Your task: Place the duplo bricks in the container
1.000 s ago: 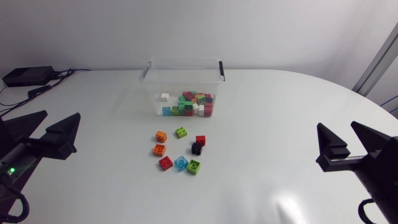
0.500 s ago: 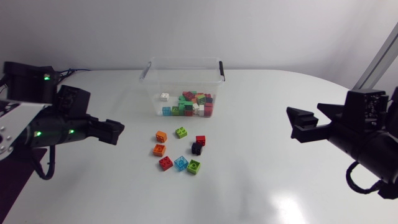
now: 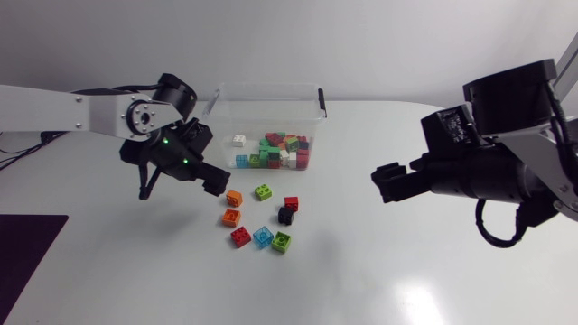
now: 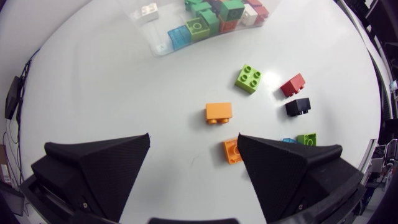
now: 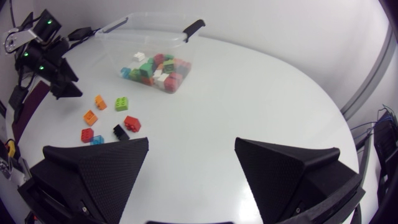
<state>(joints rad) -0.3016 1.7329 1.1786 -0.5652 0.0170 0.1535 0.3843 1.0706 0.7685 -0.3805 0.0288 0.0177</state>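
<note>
Head view: left gripper [image 3: 215, 187] hangs low, near the upper orange brick [image 3: 234, 198] of eight loose bricks on the table [image 3: 379, 280]. The clear container [image 3: 217, 135] behind them holds many bricks. Right gripper [image 3: 384, 181] is well apart from the bricks, at the right.

Left wrist view: fingers spread wide, nothing between them. The upper orange brick lies ahead, and a second orange brick [image 4: 231, 150] is just beside one finger. A green brick [image 4: 249, 78], red brick [image 4: 292, 84] and black brick [image 4: 298, 107] lie further off.

Right wrist view: fingers apart, empty. The container and loose bricks are well ahead.
</note>
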